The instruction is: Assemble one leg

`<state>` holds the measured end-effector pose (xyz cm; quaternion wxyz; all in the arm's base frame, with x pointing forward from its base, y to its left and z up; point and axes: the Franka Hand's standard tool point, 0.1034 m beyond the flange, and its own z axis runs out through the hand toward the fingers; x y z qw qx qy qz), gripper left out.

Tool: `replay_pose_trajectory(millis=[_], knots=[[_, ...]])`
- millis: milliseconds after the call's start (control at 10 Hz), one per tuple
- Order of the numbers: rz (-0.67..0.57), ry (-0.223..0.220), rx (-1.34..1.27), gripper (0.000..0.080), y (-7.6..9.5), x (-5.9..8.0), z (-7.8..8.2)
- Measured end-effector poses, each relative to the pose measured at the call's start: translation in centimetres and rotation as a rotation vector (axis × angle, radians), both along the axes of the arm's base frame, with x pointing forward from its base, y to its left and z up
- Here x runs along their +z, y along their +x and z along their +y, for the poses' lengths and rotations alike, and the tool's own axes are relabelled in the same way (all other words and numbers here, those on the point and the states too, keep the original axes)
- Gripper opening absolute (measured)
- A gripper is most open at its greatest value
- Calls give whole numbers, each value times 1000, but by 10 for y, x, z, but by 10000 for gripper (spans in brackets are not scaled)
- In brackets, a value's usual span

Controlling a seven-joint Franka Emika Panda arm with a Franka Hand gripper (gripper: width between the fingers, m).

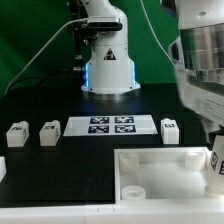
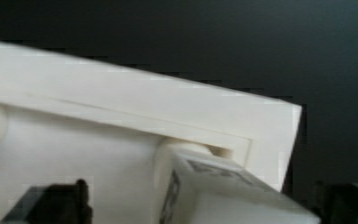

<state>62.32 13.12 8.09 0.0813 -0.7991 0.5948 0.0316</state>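
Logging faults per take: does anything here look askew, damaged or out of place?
Nothing stands out. The loose legs lie on their sides beside the marker board; one leg sits at a corner of the large white piece, by the tool. No damage shows.

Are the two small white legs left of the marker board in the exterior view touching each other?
Apart. The exterior view shows the outer leg and the inner leg side by side, with a plain strip of black table between them.

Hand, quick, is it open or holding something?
Hand: open, holding nothing; its fingers sit apart on either side of the leg, not touching it.
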Motion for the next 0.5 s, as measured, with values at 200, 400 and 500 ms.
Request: replay_pose_trajectory(millis=[200,400,500], knots=[[-3,-49,335,642,0,1,-6],[-32,-64,521,648,2,1,-7],[-50,-67,642,649,2,1,-8]])
